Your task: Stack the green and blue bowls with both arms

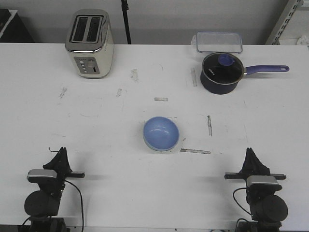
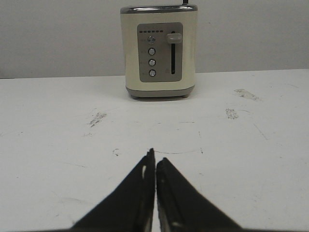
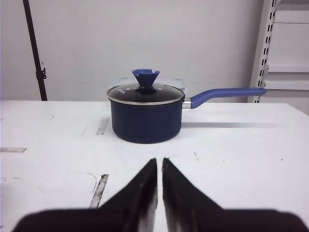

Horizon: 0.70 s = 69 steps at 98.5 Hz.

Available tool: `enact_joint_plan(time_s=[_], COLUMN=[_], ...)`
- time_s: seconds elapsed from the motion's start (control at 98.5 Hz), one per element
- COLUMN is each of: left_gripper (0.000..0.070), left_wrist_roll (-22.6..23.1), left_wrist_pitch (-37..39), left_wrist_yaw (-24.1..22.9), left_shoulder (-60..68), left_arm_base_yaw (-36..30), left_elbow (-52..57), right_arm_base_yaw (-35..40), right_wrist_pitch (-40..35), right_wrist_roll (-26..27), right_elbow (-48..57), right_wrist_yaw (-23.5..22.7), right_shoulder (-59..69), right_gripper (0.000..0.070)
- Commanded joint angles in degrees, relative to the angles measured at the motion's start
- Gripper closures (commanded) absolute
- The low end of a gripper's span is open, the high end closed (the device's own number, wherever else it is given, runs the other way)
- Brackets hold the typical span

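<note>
Blue bowl point(image 1: 161, 133) upright, apparently empty

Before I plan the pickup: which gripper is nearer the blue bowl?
Right, slightly. The blue bowl sits just right of table centre; the right gripper is nearer than the left gripper. Both rest apart from it, shut.

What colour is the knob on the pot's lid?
Blue. The knob on the saucepan lid shows best in the right wrist view.
</note>
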Motion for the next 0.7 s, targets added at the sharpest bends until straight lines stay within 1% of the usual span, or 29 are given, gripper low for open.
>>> enact_joint_plan(time_s=[0.0,0.142,0.254,0.376,0.498,0.691], left_gripper=[0.0699,0.0699,0.0699,0.0699,0.0699,0.0699], left_wrist_roll=[0.28,0.28,0.28,0.28,0.28,0.28], left_wrist_pitch=[0.76,0.76,0.76,0.74,0.72,0.74], left_wrist_yaw=[0.00,0.00,0.00,0.00,0.00,0.00], left_shoulder=[-0.11,-0.11,-0.11,-0.11,-0.11,-0.11], left_arm_base_yaw=[-0.04,-0.02,-0.04,-0.02,-0.02,-0.02], left_elbow=[-1.27,-1.27,-1.27,-1.27,-1.27,-1.27], right_arm_base_yaw=[-0.33,-0.55,-0.55,-0.55,-0.55,-0.55], right_wrist_pitch=[0.92,0.96,3.69,1.75,2.01,2.91], right_wrist_roll=[-0.17,-0.09,0.33,0.48,1.81,1.73], right_elbow=[-1.07,-3.67,-6.16,-6.12,-6.12,-6.12], right_wrist_yaw=[0.17,-0.09,-0.13,-0.04,-0.48,-1.57], right_shoulder=[-0.72,-2.75,-2.73,-2.73,-2.73,-2.73], right_gripper=[0.0685,0.0685,0.0685,0.0685,0.0685,0.0685])
